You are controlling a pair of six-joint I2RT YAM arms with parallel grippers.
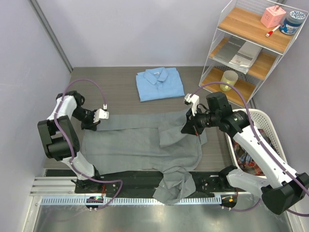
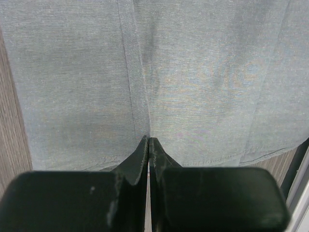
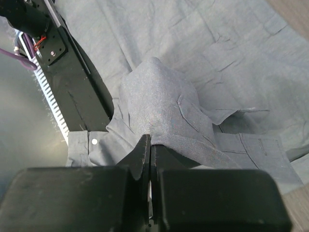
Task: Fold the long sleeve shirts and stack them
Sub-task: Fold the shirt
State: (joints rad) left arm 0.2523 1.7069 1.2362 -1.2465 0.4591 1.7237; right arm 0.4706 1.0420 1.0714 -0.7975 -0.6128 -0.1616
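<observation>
At the near edge of the table (image 1: pixel 116 82), one part of the grey shirt (image 1: pixel 140 145) droops over the black rail between the arm bases. The rest lies spread flat and wrinkled across the middle of the wood-grain top.

The left gripper (image 1: pixel 100 120) is at the shirt's far left edge. Its wrist view shows the jaws pressed together on the hem (image 2: pixel 148 144).

The right gripper (image 1: pixel 192 126) is at the shirt's far right side, its jaws likewise closed, pinching a raised peak of grey cloth (image 3: pixel 149 141).

A white laundry basket (image 1: pixel 264 117) with clothes in it stands just off the table to the right.

Farther back, apart from the grey one, the light blue shirt (image 1: pixel 160 83) lies folded, collar up. A wire shelf (image 1: pixel 219 36) stands in the far right corner.
</observation>
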